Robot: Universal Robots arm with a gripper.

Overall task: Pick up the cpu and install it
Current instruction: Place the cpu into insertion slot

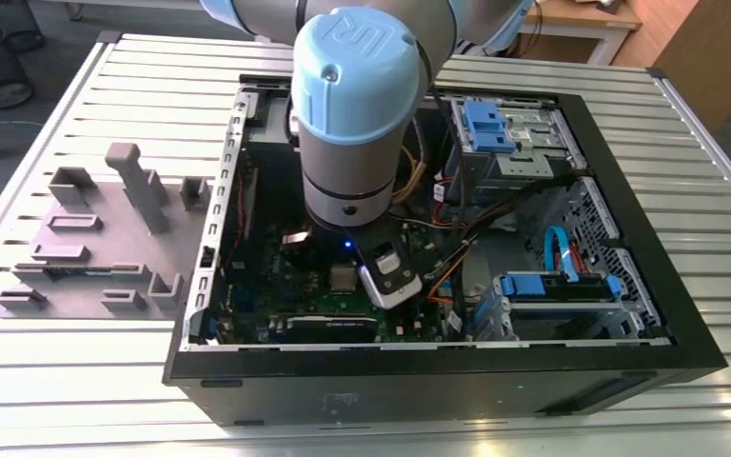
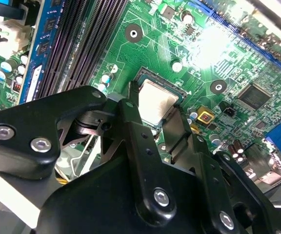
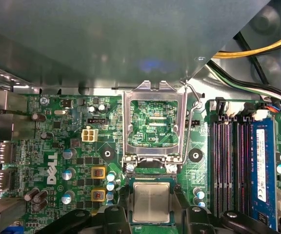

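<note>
One cpu [image 3: 151, 203], a small silvery square edged in green, lies just beside one raised socket frame [image 3: 154, 122], between the one gripper [image 3: 151, 191]'s jaws, clamped or loose I cannot tell.

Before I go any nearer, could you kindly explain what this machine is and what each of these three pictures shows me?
It is a robot arm reaching down into an open computer case that lies on a slatted metal table. The exterior view looks on from outside; grey plastic holder blocks stand on the table at the exterior view's left. The two wrist views come from cameras riding on the arm and look at the green circuit board inside the case. There the black gripper straddles the small silvery processor chip at its socket, whose metal frame is flipped open. Whether the gripper is actually gripping the processor chip, I cannot tell.
</note>
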